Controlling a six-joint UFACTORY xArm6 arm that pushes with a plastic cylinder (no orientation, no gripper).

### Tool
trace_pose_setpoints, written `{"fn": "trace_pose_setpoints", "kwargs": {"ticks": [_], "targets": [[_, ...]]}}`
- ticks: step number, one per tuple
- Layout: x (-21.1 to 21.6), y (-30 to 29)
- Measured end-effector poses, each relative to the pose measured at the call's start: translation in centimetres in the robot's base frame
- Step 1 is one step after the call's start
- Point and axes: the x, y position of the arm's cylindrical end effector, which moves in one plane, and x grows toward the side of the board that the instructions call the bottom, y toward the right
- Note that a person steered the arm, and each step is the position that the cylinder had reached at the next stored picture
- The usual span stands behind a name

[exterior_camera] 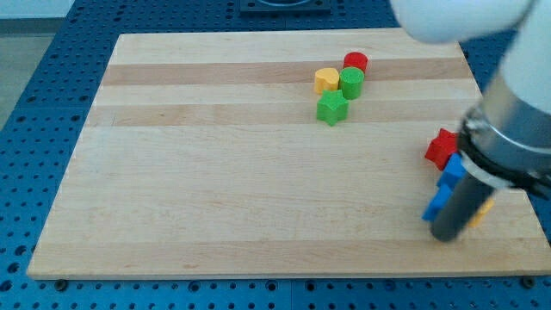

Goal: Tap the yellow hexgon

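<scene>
Tip down at the board's right lower edge beside blue blocks (no jaws to speak of), well apart from yellow heart near the board's top.

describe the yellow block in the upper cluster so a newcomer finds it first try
On the wooden board, look near the view's top edge, right of centre, at a tight cluster of four blocks. The yellow block is its leftmost piece, touching the green cylinder, with the red cylinder above-right and the green star below. It is the cluster's only yellow piece.
</scene>
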Motion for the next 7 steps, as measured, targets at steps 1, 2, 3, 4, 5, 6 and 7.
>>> {"fn": "trace_pose_setpoints", "kwargs": {"ticks": [1, 2, 3, 4, 5, 6, 7], "targets": [[-5.5, -3.3], [-6.0, -4.3], [-2.8, -5.1], [4.9, -6.8], [5.3, -6.0], [2.4, 1.8], [2.1, 4.1]]}}
